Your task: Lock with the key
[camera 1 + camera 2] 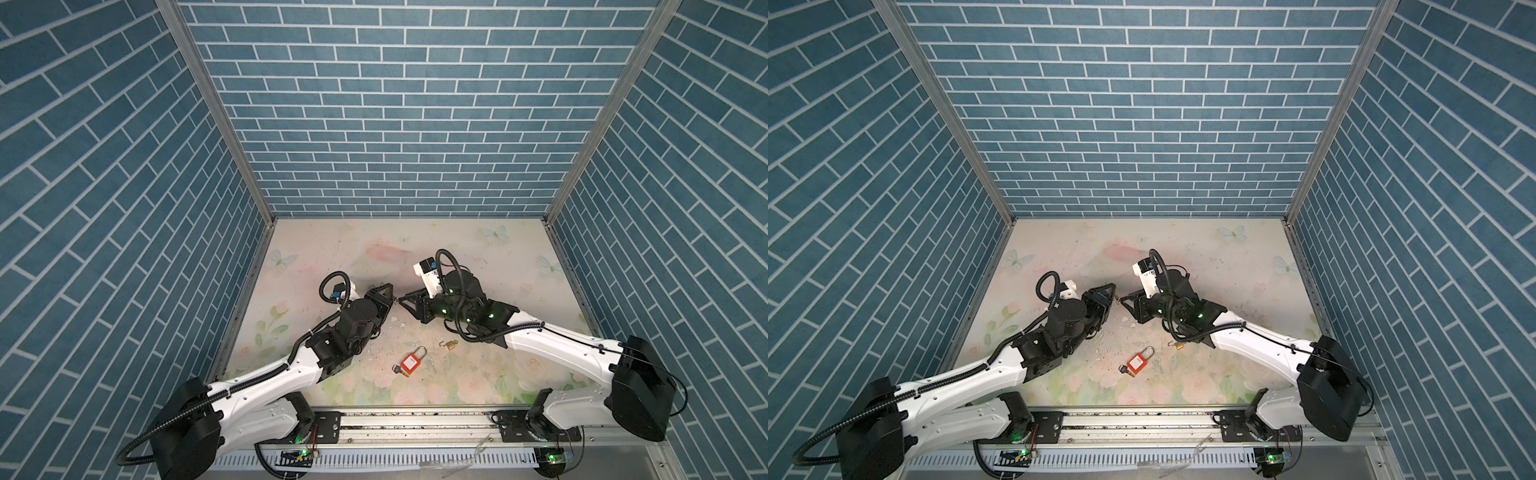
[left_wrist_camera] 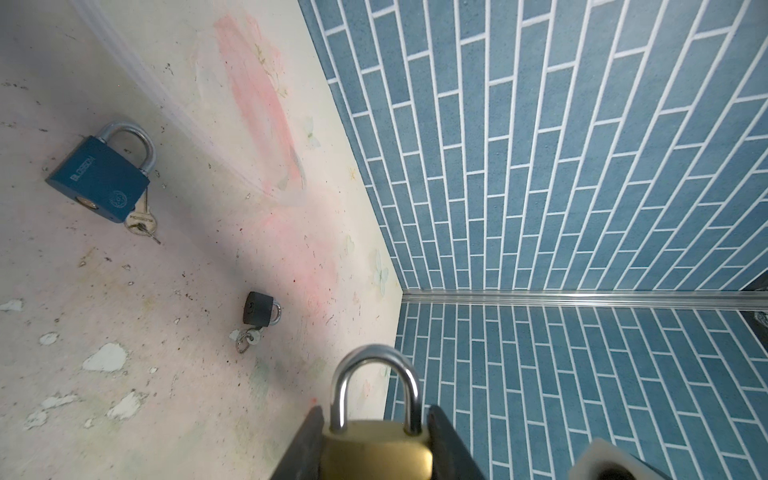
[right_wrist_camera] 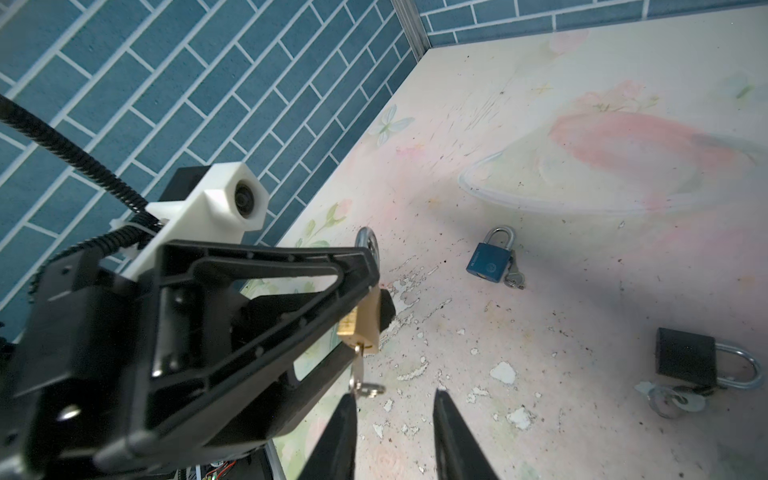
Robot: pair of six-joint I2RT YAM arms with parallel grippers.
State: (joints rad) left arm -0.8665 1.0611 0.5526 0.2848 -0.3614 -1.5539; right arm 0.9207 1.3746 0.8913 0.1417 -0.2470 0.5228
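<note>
Blue brick-print walls (image 1: 374,124) are enclosing a scuffed floral table (image 1: 478,266), and two arms are meeting nose to nose above its middle. The left gripper (image 2: 374,415) is clamping a brass padlock (image 2: 376,451) by the sides of its body, lifted clear of the table, with the steel shackle (image 2: 376,374) sitting in both holes. In the right wrist view, a key (image 3: 356,370) is sticking out of the padlock's underside, with something small, perhaps a ring, dangling from it. The right gripper (image 3: 395,409) is hovering just beside that key, fingers standing apart with nothing between them.

The padlock is looking solid and smooth, probably heavy for its size, so it may twist in the pads once the key is being turned; a firm squeeze on the body seems right. The key is looking thin, stiff and slippery, best pinched across its flat head.

A blue padlock (image 2: 97,180), a black padlock (image 2: 257,307) and a red padlock (image 1: 410,362) are lying apart on the table.
</note>
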